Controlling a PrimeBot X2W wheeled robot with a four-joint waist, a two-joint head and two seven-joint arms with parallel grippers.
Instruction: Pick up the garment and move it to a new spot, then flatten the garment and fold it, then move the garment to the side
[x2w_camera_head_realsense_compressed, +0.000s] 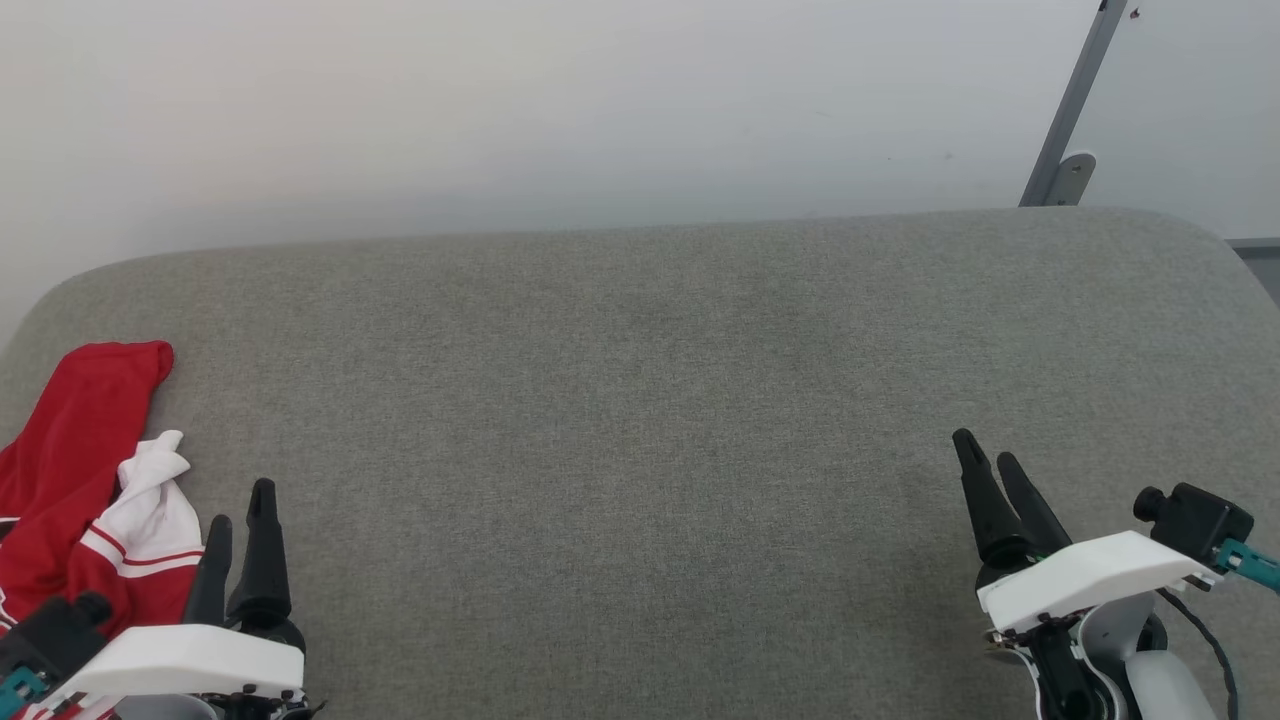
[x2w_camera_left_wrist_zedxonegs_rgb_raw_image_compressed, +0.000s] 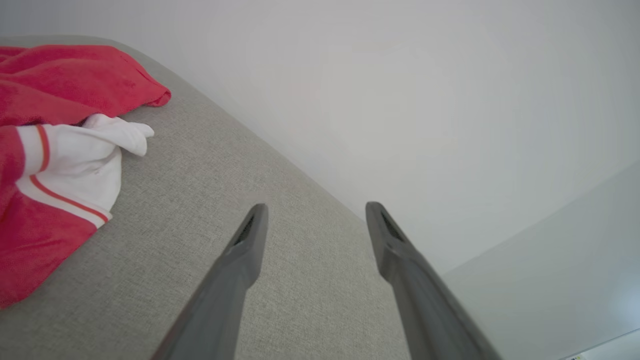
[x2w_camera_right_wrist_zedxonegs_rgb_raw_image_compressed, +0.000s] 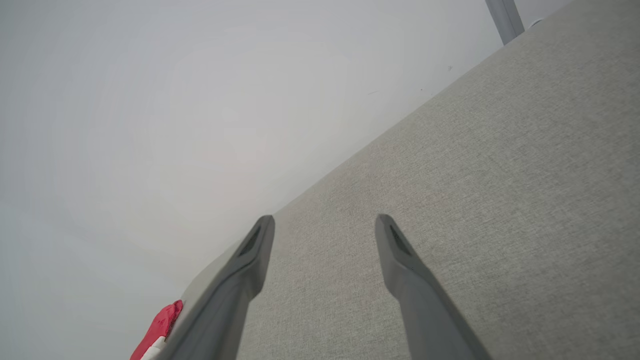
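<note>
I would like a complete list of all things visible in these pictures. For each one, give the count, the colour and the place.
garment: one, red with a white sleeve and red-striped trim, crumpled at the left edge of the padded surface.
padded surface: one, grey fabric, stretching from left to right below the wall.
wall: one, pale, behind the padded surface.
metal bar: one, grey, slanted, at the upper right against the wall.
left gripper: one, dark fingers on a white mount, lower left, open and empty, beside the garment.
right gripper: one, dark fingers on a white mount, lower right, open and empty, over bare fabric.
</note>
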